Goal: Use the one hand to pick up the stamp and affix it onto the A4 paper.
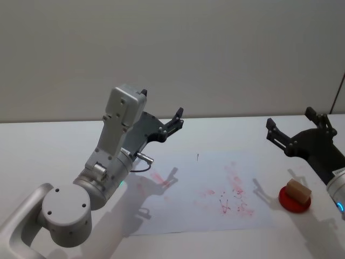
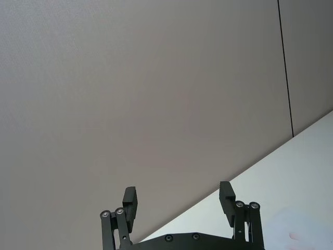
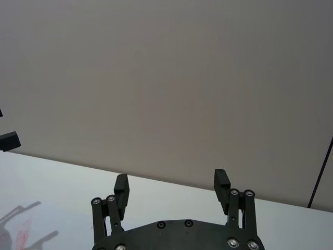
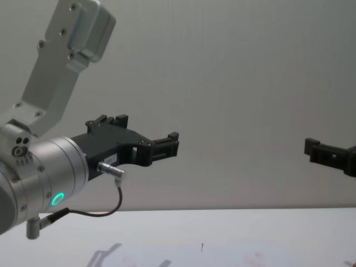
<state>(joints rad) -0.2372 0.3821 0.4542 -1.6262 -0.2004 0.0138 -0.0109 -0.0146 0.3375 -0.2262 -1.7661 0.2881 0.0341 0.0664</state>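
Note:
The stamp [image 1: 298,190], a small light-brown wooden block, sits on a round red pad [image 1: 291,203] at the right of the table. The A4 paper [image 1: 188,208] lies flat in the middle, with reddish-pink marks and a tiny dark tick [image 1: 197,157]; its far edge also shows in the chest view [image 4: 222,257]. My right gripper [image 1: 290,123] hangs open in the air above and behind the stamp, apart from it, with nothing between its fingers [image 3: 171,181] [image 4: 314,149]. My left gripper [image 1: 177,120] is raised over the paper's far left side, open and empty [image 2: 178,194] [image 4: 169,144].
The white table [image 1: 48,151] stretches around the paper, with a plain grey wall behind it. My left arm's large grey body [image 1: 108,162] stands over the table's left front. A thin dark line [image 1: 338,91] runs down the wall at the far right.

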